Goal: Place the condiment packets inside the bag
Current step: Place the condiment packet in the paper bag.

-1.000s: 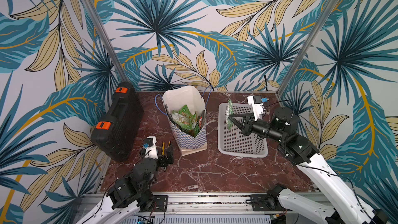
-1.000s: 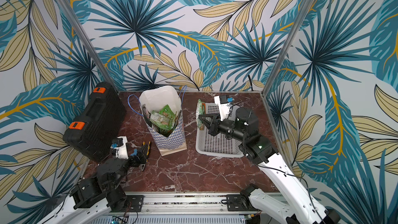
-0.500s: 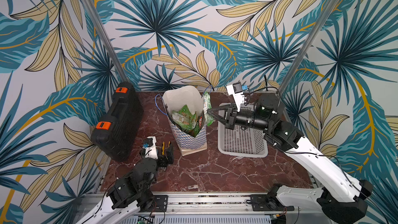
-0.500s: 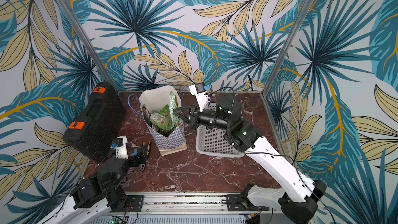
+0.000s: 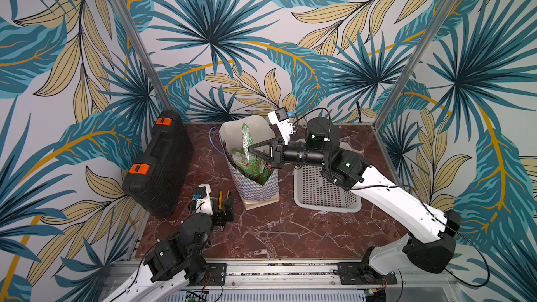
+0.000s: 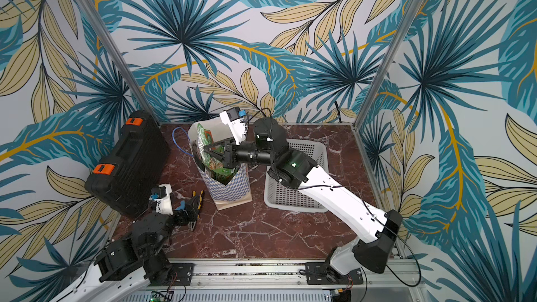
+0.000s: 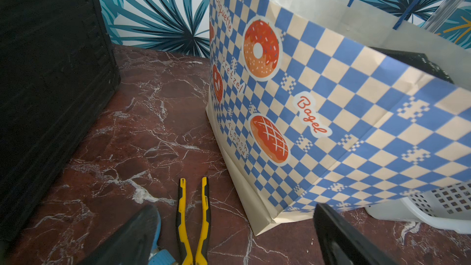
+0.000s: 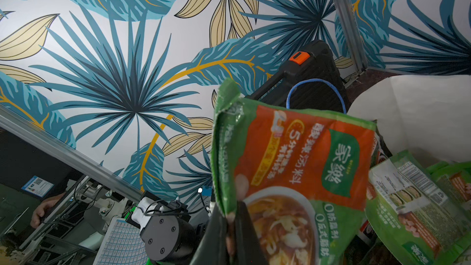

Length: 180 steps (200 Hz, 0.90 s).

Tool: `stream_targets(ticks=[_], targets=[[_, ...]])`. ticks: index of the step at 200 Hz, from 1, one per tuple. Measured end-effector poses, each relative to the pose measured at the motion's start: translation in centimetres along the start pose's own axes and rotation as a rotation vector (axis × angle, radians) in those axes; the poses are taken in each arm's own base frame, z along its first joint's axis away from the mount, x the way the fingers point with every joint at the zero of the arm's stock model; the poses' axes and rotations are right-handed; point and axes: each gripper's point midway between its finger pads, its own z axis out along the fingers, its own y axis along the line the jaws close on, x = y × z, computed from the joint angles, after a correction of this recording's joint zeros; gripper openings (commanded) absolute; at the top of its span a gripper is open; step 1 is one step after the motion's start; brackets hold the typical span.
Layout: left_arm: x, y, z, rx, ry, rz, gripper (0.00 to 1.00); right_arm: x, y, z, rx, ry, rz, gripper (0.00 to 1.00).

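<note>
Hidden and cut off
In both top views the walls of the bag (image 5: 255, 190) hide the lower parts of the packets (image 5: 247, 167), and the right arm (image 5: 377, 187) covers part of the basket (image 5: 325, 209). In the right wrist view the held packet (image 8: 293, 154) and the right gripper (image 8: 230, 215) are cut off at the bottom edge, its small print too tiny to read. In the left wrist view the bag's top, the head of the pliers (image 7: 193, 212), most of the basket and the black case (image 7: 51, 72) run off the picture, and a dark thing (image 7: 413, 65) behind the bag's rim cannot be told
</note>
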Motion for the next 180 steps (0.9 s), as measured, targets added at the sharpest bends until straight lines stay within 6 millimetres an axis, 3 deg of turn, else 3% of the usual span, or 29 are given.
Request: stream_targets(ticks=[34,70,161,180], targets=[[0.1,0.1,0.0,-0.003,0.005,-0.001,1.00,-0.2,-0.9,2.5,0.014,0.013,0.023,0.00],[0.1,0.1,0.0,-0.003,0.005,-0.003,1.00,-0.4,-2.4,3.9,0.087,0.033,0.034,0.00],[0.1,0.1,0.0,-0.003,0.005,-0.003,1.00,2.7,-10.1,6.6,0.379,0.171,0.004,0.00],[0.2,0.1,0.0,-0.004,0.006,-0.002,1.00,3.4,-11.3,6.8,0.419,0.199,0.008,0.20]])
